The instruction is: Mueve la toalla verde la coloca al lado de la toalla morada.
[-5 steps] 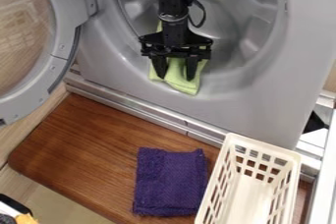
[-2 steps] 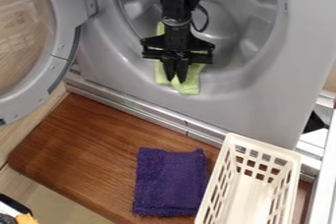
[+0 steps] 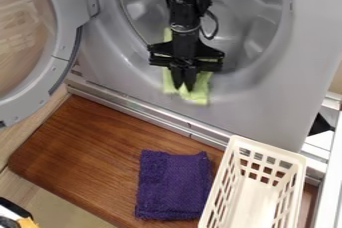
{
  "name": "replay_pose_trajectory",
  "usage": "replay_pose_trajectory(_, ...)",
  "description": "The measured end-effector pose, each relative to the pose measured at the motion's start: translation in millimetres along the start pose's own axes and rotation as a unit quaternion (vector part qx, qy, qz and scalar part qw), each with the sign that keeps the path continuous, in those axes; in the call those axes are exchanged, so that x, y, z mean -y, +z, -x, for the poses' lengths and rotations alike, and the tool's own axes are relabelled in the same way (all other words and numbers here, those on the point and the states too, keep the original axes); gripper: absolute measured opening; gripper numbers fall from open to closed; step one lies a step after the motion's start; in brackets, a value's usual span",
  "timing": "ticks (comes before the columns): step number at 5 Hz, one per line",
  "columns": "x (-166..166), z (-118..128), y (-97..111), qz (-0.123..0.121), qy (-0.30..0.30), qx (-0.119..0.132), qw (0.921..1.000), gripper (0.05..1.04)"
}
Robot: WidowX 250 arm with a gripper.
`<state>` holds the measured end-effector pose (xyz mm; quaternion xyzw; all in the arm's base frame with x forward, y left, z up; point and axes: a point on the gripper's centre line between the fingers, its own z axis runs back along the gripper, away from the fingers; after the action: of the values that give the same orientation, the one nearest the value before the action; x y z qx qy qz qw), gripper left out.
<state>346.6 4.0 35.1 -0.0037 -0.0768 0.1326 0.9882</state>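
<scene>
Pinching the green towel (image 3: 200, 93) at the lower rim of the washer (image 3: 257, 107), the gripper (image 3: 184, 89) has its fingers close together, cloth showing either side; the purple towel (image 3: 174, 185) lies below the washer.

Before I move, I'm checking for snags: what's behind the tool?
The green towel shows on both sides of the tool, and the grey drum beyond. The towel's covered middle can't be seen.

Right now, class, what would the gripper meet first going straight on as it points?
The green towel, right at the tips of the gripper; beyond it, probably the grey machine front, though depth is unclear.
</scene>
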Motion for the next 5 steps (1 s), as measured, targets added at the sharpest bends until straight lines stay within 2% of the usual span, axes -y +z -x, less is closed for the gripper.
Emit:
replay_pose_trajectory(2,-0.8,21.4,25.5,0.013,-0.001,0.015,0.9998,0.091)
replay_pose_trajectory(3,-17.0,42.5,37.6,0.020,0.025,0.019,0.9993,0.091)
replay_pose_trajectory(4,-46.1,71.0,40.4,0.012,0.082,0.027,0.9962,0.091)
replay_pose_trajectory(5,-73.3,95.8,33.7,-0.009,0.136,0.018,0.9906,0.091)
